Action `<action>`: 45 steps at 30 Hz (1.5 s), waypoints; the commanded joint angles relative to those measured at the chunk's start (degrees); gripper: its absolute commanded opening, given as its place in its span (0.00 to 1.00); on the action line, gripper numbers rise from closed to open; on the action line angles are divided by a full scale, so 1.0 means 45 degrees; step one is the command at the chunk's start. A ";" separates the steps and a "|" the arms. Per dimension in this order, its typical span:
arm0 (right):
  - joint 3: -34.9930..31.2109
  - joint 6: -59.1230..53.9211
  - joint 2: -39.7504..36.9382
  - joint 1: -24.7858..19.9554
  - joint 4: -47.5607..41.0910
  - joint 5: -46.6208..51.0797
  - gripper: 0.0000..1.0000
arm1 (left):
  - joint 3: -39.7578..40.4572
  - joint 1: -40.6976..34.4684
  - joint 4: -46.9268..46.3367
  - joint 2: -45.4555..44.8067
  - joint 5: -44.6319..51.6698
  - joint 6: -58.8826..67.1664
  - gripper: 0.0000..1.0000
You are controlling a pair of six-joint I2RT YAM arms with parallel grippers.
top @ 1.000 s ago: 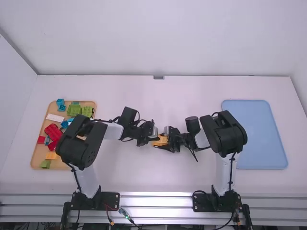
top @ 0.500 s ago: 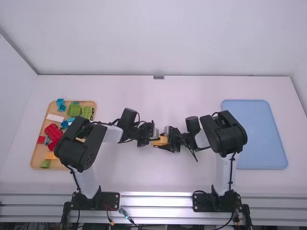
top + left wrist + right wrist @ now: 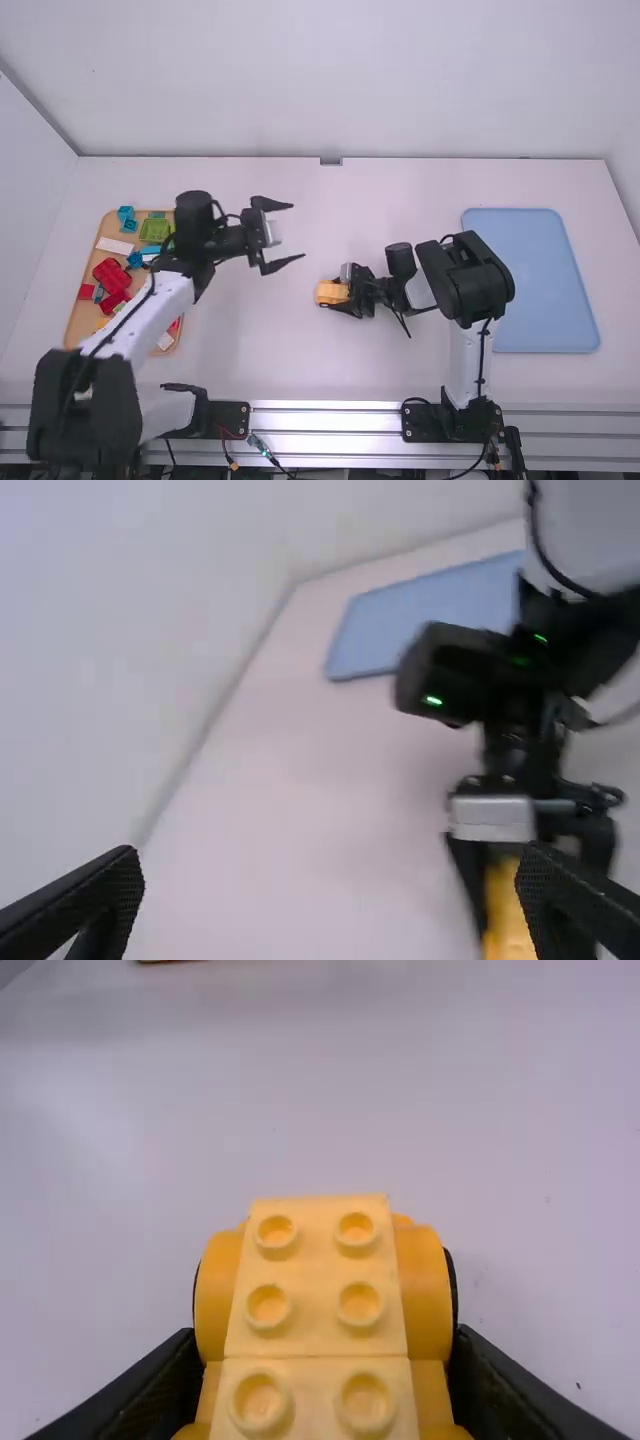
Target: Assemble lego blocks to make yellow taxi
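Yellow taxi [image 3: 315, 1325] in right pincer [image 3: 341, 292], left pincer [image 3: 298, 231] now withdrawn, spread open

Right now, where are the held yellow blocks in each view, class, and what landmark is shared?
High view: the held yellow blocks, mid-way across the table.
Left wrist view: in the right tool, blue tray beyond.
Right wrist view: close up, between that tool's fingers.
Shared landmark: the right tool.

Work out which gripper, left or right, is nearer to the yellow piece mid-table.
Right. The right gripper has its jaws on both sides of the yellow piece; the left gripper, jaws open, is apart from it, to the left.
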 commanded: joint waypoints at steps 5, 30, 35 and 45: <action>0.0670 0.2579 0.0034 -0.0102 0.0000 -0.0073 0.99 | -0.0083 0.1044 -0.1666 -0.1632 -0.1588 -0.2132 0.99; 0.3910 0.6028 -0.9670 -0.1481 -1.0103 1.1885 0.99 | -0.0364 0.1180 -0.2880 -0.1263 -0.8563 -0.7393 0.99; 0.4828 0.5367 -0.9656 -0.1491 -1.0792 1.2891 0.99 | -0.0359 0.1928 -0.5144 -0.1263 -1.5936 -1.3367 0.99; 0.4799 0.2628 -0.9661 -0.1423 -0.9632 1.2886 0.99 | -0.1103 0.2584 -0.7820 -0.1263 -2.1459 -2.0254 0.99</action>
